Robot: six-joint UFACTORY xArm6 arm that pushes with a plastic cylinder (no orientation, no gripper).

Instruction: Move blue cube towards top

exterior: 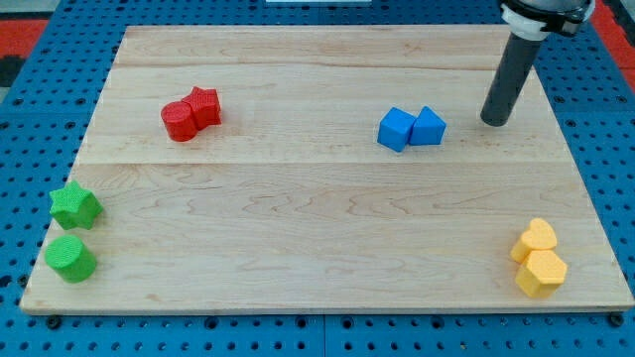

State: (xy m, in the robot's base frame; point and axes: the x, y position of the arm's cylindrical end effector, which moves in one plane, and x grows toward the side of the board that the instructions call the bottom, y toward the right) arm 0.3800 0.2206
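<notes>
Two blue blocks touch each other right of the board's middle, in the upper half. The left one is a blue cube (pixel 396 129). The right one (pixel 429 126) is blue with a peaked top, its exact shape unclear. My rod comes down from the view's top right, and my tip (pixel 493 121) rests on the wooden board (pixel 317 218), to the right of the blue pair and a short gap away from it.
Two red blocks (pixel 190 114) touch at the upper left. A green star (pixel 74 205) and a green cylinder (pixel 69 258) sit at the left edge. Two yellow blocks (pixel 539 258) sit at the lower right corner. A blue pegboard surrounds the board.
</notes>
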